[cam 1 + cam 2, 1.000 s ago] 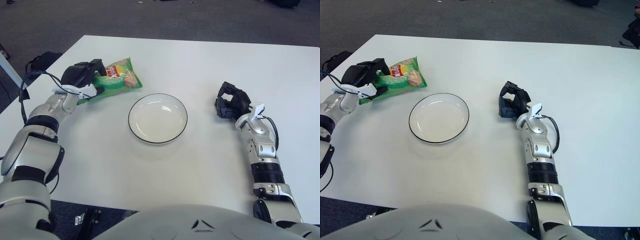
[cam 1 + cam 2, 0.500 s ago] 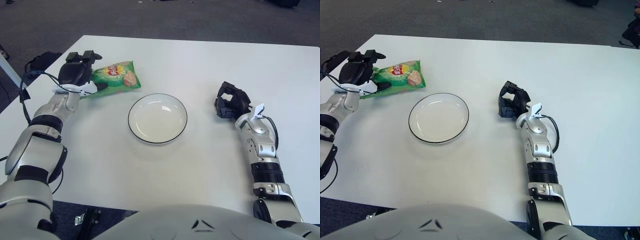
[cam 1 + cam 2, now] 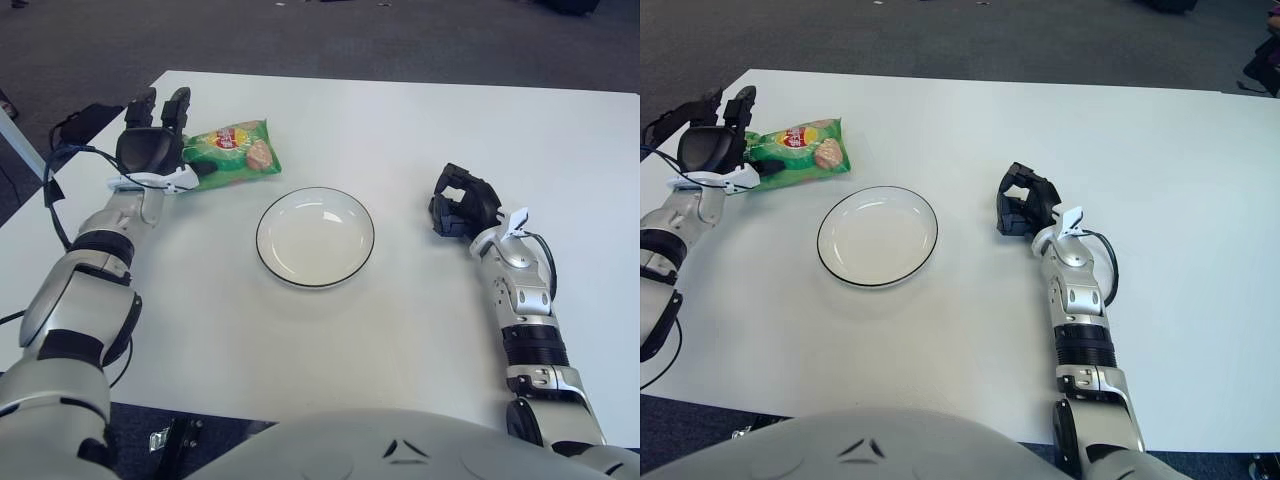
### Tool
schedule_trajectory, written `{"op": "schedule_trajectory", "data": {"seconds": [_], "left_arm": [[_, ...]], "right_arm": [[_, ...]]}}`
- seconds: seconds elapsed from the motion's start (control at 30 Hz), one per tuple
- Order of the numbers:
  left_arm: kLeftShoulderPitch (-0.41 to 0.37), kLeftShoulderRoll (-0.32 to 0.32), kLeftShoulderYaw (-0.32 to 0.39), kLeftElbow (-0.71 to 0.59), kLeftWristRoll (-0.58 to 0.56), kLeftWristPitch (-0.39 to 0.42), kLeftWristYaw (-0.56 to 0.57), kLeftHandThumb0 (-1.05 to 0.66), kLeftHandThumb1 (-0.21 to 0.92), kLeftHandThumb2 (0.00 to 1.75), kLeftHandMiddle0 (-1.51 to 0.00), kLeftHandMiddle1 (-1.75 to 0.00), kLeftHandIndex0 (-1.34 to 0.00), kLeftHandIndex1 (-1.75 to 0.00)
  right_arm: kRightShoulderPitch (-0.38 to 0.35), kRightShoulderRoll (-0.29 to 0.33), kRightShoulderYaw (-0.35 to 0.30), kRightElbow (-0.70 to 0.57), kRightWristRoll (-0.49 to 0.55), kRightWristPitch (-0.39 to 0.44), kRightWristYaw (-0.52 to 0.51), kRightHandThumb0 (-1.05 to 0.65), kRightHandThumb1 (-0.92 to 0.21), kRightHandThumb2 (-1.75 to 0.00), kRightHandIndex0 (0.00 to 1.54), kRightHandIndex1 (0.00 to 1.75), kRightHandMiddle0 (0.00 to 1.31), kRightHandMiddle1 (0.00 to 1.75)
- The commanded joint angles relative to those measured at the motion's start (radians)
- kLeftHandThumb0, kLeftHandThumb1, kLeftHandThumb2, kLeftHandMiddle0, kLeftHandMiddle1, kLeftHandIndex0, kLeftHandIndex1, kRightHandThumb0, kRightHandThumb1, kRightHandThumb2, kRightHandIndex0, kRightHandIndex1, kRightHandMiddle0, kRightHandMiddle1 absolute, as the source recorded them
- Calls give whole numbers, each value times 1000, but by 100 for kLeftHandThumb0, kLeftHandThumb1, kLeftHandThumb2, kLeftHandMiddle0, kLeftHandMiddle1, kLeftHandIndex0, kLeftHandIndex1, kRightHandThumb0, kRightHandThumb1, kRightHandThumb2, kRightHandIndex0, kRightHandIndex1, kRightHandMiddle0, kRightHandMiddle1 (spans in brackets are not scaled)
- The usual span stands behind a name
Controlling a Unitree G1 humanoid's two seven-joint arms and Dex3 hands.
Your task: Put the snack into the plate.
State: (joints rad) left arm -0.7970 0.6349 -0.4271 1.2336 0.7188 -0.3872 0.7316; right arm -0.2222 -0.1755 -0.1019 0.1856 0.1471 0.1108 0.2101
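Note:
The snack, a green bag (image 3: 236,152) with a red label, lies flat on the white table at the far left. The white plate (image 3: 315,240) with a dark rim sits at the table's middle, right of and nearer than the bag, and holds nothing. My left hand (image 3: 152,142) is at the bag's left end with its fingers (image 3: 178,103) spread and pointing up; its thumb lies at the bag's lower left edge. My right hand (image 3: 461,205) rests curled on the table, right of the plate, holding nothing.
The table's left edge (image 3: 60,180) runs close behind my left arm. A dark bag (image 3: 85,120) lies on the floor beyond that edge. A black cable (image 3: 55,170) loops off my left forearm.
My left hand was shut on the bag's left end with the bag tilted up. It has opened its fingers and the bag now lies flat, slightly farther back. My right hand has not moved.

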Motion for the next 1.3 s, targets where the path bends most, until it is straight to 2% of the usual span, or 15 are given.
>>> {"op": "schedule_trajectory", "data": {"seconds": [0.0,0.1,0.4,0.53,0.87,1.0,1.2,1.23,1.27], "left_arm": [[-24,-13,-10,10,10,27,-24,-105,92,23,0,0,0,0],[-28,-20,-13,10,5,34,-57,-105,92,24,0,0,0,0],[-45,-33,-7,21,-27,1,-253,-105,92,21,0,0,0,0],[-79,-79,-24,72,-19,10,-352,-105,92,19,0,0,0,0],[-106,-111,-32,98,-34,-43,-590,-104,91,14,0,0,-1,0],[-112,-123,-29,111,-49,-37,-676,-100,92,14,0,0,-3,-2],[-109,-135,-20,124,-66,6,-732,-94,90,22,-9,-4,0,-31],[-108,-136,-21,125,-66,13,-732,-93,90,22,-15,-8,0,-39],[-107,-137,-25,126,-62,19,-722,-91,89,25,-22,-21,0,-51]], "right_arm": [[50,9,16,56,-4,74,4,-52,-22,-143,124,175,69,175],[50,10,16,55,-3,79,4,-52,-22,-143,124,175,69,175],[51,6,17,59,2,68,19,-51,-23,-143,124,175,69,175],[50,0,16,61,8,66,39,-51,-23,-142,123,175,69,175],[52,0,19,58,19,79,66,-52,-22,-143,123,175,69,175],[54,1,19,57,28,77,75,-52,-21,-145,124,175,70,175],[57,4,23,57,34,62,86,-53,-19,-148,126,175,72,175],[57,4,23,58,33,59,89,-53,-18,-148,126,175,72,175],[58,2,24,59,33,55,93,-53,-18,-148,126,175,72,175]]}}
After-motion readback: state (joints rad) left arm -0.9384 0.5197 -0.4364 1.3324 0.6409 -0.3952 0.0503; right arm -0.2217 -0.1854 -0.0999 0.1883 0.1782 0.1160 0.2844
